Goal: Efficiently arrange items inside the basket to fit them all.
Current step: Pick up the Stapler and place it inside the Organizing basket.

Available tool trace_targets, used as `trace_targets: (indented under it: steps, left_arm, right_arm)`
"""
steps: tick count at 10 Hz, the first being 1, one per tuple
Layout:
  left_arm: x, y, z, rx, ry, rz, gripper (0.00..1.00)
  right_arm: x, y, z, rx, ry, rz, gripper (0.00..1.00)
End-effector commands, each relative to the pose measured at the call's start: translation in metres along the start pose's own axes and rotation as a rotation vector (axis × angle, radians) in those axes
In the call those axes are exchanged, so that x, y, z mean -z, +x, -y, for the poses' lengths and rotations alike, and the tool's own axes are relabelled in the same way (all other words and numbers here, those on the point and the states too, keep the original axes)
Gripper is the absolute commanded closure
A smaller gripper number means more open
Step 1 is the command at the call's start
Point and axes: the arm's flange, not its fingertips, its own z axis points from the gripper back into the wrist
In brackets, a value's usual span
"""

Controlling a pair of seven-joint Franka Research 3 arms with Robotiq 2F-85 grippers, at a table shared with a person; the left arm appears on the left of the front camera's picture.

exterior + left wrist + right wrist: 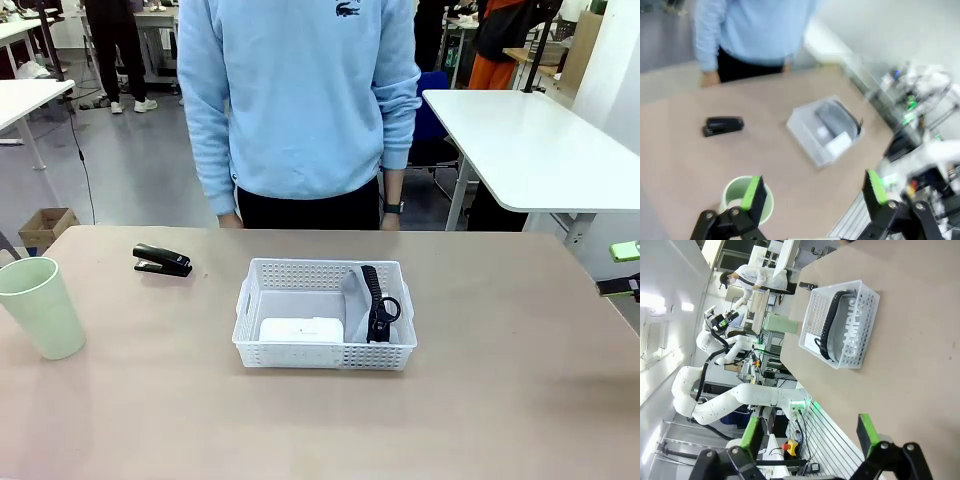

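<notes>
Mid-surface, the white basket (325, 358). Holds the white power strip (301, 330), lying flat against the near wall towards the left. Also holds the grey zip pouch (352, 290), on edge along the right side, with the black strap (372, 285) draped over it.

Outside, well apart to the left and farther back: the small black stapler (162, 261). Nearer, at the left edge of the surface (500, 400): the pale green cup (45, 305), upright, mouth up.

As for the left hand (813, 184): released, fingers spread wide, grasping nothing, held high, with the cup ahead of it. As for the right hand (809, 424): likewise released and empty, well apart from the basket, looking at it from the side.

At the far edge, a person (300, 100) in a light blue sweatshirt, standing.
</notes>
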Motion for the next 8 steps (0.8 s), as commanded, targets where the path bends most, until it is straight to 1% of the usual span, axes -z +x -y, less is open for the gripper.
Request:
trace_targets:
  steps: [1, 2, 3, 4, 5, 6, 7, 8]
  left_arm:
    - [0.051, 0.035, -0.008, 0.117, 0.082, -0.257, 0.00]
    - [0.079, 0.047, -0.016, 0.122, 0.119, -0.341, 0.00]
    - [0.107, 0.053, -0.026, 0.090, 0.218, -0.389, 0.00]
    - [0.133, 0.055, -0.035, 0.088, 0.294, -0.414, 0.00]
    - [0.150, 0.055, -0.039, 0.130, 0.268, -0.424, 0.00]
    - [0.157, 0.060, -0.037, 0.130, 0.243, -0.319, 0.00]
    - [0.151, 0.054, -0.034, 0.145, 0.258, -0.409, 0.00]
    - [0.151, 0.054, -0.034, 0.145, 0.258, -0.409, 0.00]
  right_arm:
    - [-0.003, -0.001, 0.000, -0.014, 0.012, 0.001, 0.00]
    - [-0.003, -0.001, 0.000, -0.014, 0.012, 0.001, 0.00]
    - [-0.003, -0.001, 0.000, -0.014, 0.012, 0.001, 0.00]
    - [-0.003, -0.001, 0.000, -0.014, 0.012, 0.001, 0.00]
    - [-0.003, -0.001, 0.000, -0.014, 0.012, 0.001, 0.00]
    - [-0.003, -0.001, 0.000, -0.014, 0.012, 0.001, 0.00]
    - [-0.003, -0.001, 0.000, -0.014, 0.012, 0.001, 0.00]
    - [-0.003, -0.001, 0.000, -0.014, 0.012, 0.001, 0.00]
